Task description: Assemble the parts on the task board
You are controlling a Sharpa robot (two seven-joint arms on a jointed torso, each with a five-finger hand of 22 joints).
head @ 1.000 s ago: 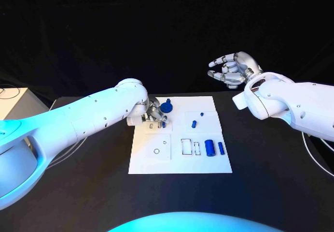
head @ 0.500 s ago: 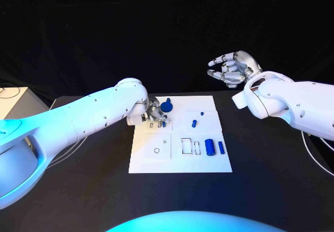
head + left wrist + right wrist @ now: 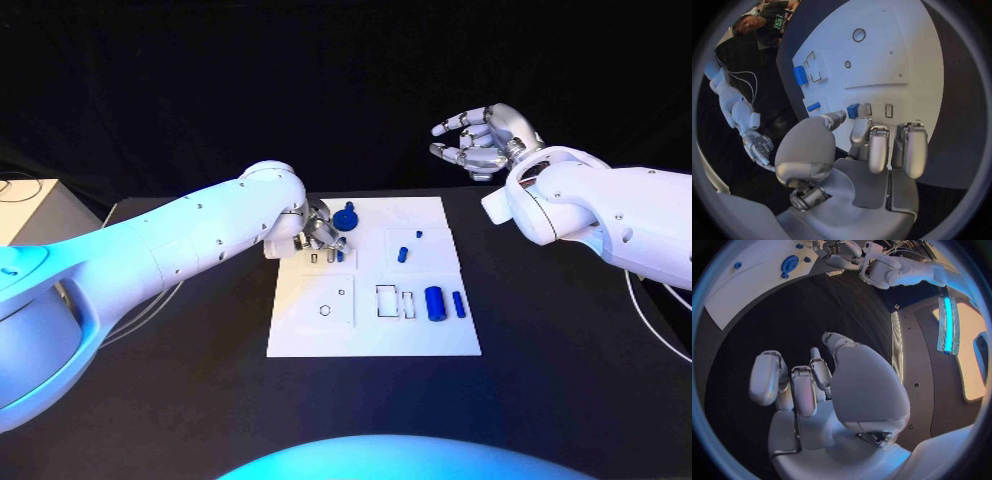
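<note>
Task board [image 3: 372,340] unmoved, left hand [image 3: 323,238] still pinching small blue part [image 3: 852,110], right hand [image 3: 483,143] still raised, fingers curled, empty

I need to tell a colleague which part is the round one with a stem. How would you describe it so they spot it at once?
Find the white task board on the black table, then its far edge near the left hand. The round blue part sits there, broad and disc-like with a stem, unlike the slim cylinders nearer the robot.

One white task board [image 3: 375,335] is seen at the centre of the frame. Six blue parts are counted on it: one round knobbed piece [image 3: 345,219] at its upper left, one small block [image 3: 336,254], two small pegs [image 3: 404,255], and two cylinders [image 3: 434,302] at right.
</note>
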